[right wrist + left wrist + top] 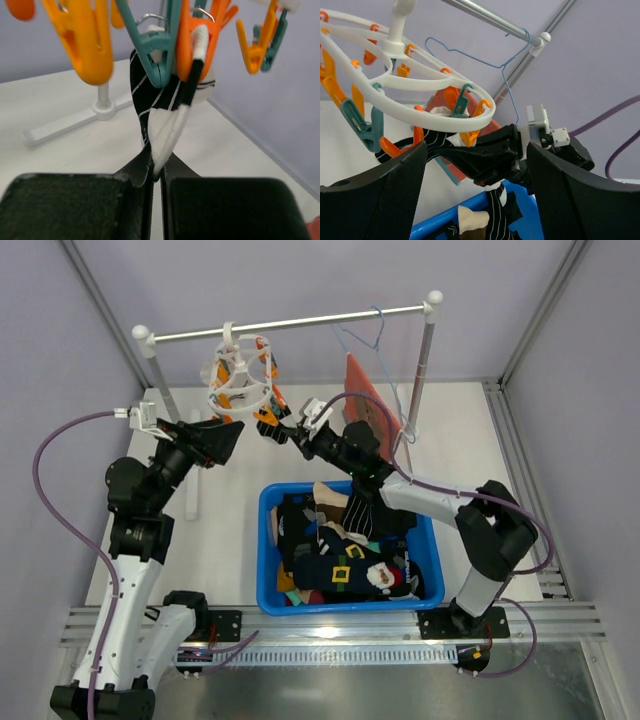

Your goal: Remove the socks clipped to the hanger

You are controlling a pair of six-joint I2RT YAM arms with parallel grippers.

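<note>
Sock [162, 110] pegged on hanger [420, 107], pinched by right tool [156, 172]

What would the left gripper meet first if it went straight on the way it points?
Probably the right gripper, shut on the black-and-white striped sock under the peg hanger. It sits centred between the fingers of the open left gripper, though depth is unclear.

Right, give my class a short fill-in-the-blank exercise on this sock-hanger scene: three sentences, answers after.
1. The right gripper is shut on a striped ____ clipped to the hanger.
2. The left gripper has its jaws ____ and holds nothing.
3. Loose socks fill the ____ basket between the arms.
Missing words: sock; open; blue.
</note>
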